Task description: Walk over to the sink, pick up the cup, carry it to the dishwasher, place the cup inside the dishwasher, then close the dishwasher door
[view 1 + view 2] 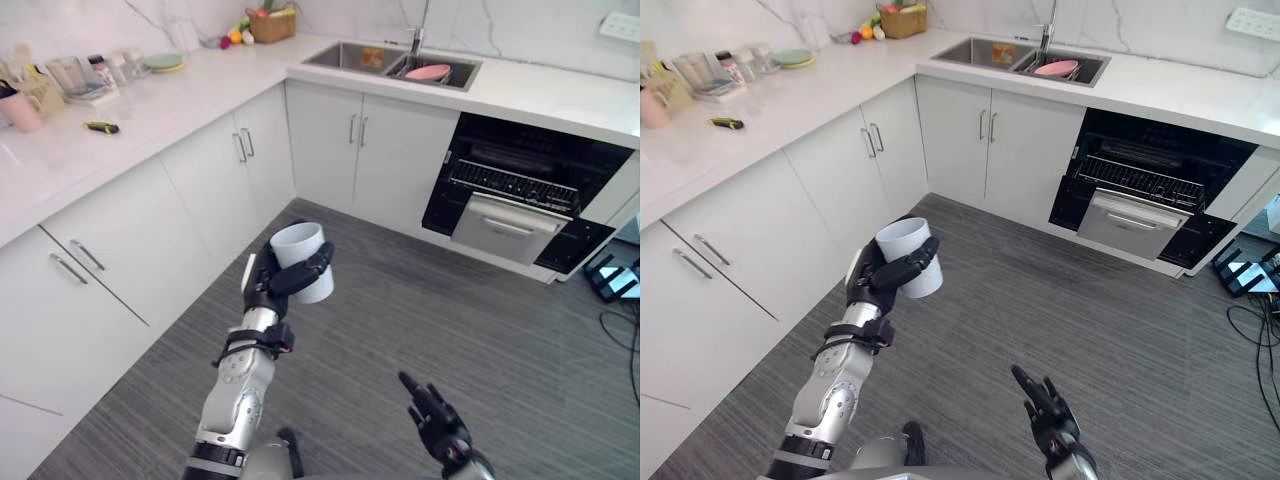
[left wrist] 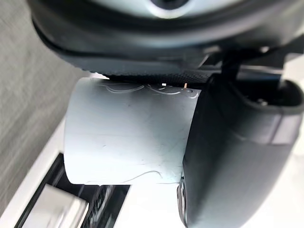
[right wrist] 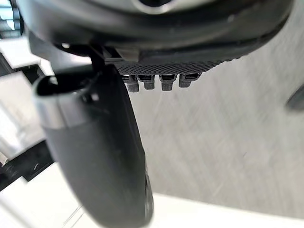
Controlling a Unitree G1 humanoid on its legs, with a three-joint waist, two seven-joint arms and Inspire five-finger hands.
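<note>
Kitchen floor point(image 1: 400, 330), your left hand point(image 1: 266, 287) fingers curled round the cup point(image 1: 298, 243), dishwasher point(image 1: 508, 226) open at two o'clock, right hand point(image 1: 436, 416) fingers straight.

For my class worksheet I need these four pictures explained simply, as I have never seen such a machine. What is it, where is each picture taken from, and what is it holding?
This is a humanoid robot in a kitchen. Two pictures come from a pair of cameras on its head, looking down at its arms and the floor; they show almost the same scene. The other two come from cameras on its wrists, very close to each hand. The left hand is curled round a white cup, the pale cylinder in the left wrist view. The right hand is open and holds nothing. Ahead, under the white counter, stands the dishwasher with its door open. The sink in that counter holds a pink dish. Further left on it lie small items.
</note>
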